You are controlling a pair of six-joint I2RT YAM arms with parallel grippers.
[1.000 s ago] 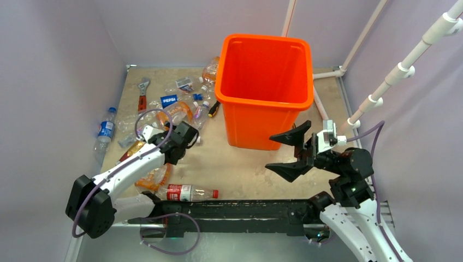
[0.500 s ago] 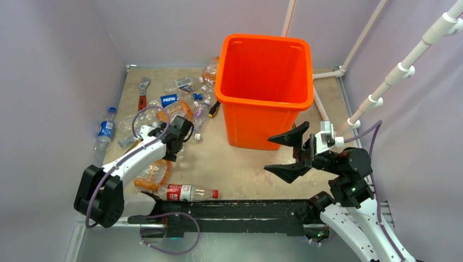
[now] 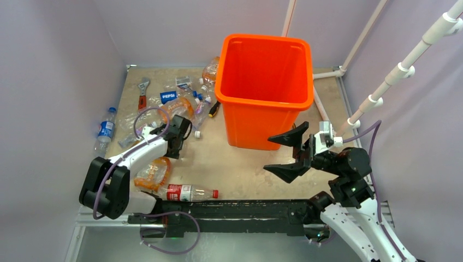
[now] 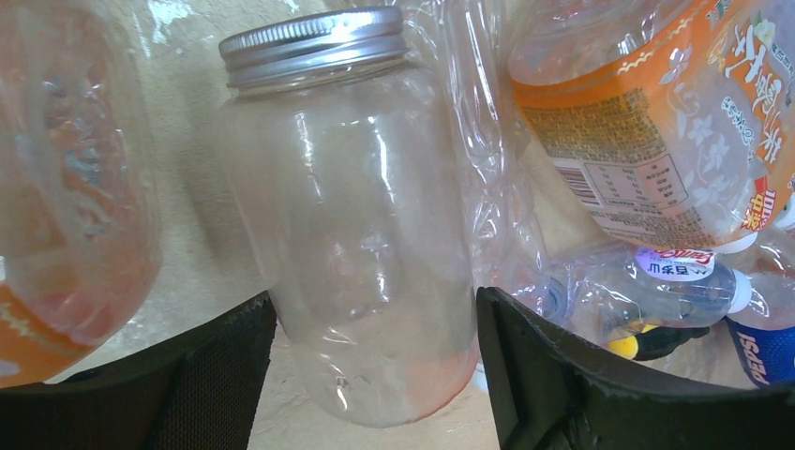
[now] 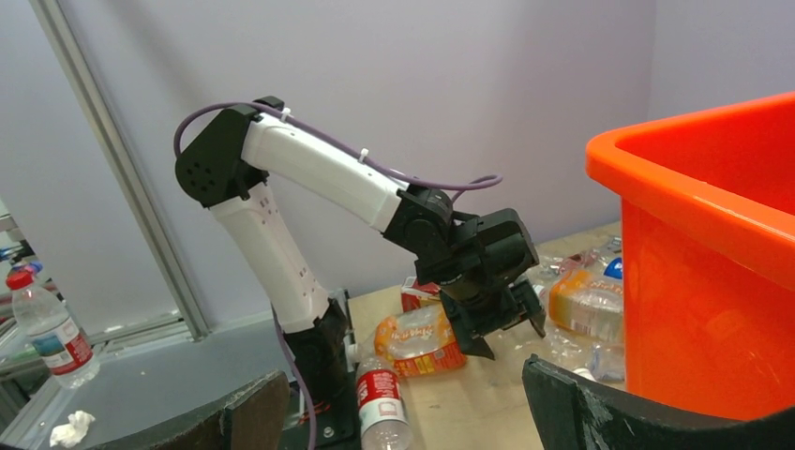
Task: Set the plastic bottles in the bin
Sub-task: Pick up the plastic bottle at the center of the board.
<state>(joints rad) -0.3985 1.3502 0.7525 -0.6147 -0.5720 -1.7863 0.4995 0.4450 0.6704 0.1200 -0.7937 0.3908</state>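
**Overhead and wrist views.** Between my left jaws sits a clear bottle [image 4: 375,253] with a silver cap, filling the gap from one jaw to the other. I cannot tell whether they grip it or merely flank it. An orange-label bottle [image 4: 647,141] lies just beyond them, a Pepsi bottle [image 3: 168,97] lies beyond them, and a red-label bottle [image 3: 188,192] lies in front of them on the counter [image 3: 235,169]. My right jaws stand wide and empty, just short of the bin [image 3: 263,82], which is well to the right of the left jaws. No bottle shows in the bin's visible interior. I judge the task barely begun, with every bottle left to carry.
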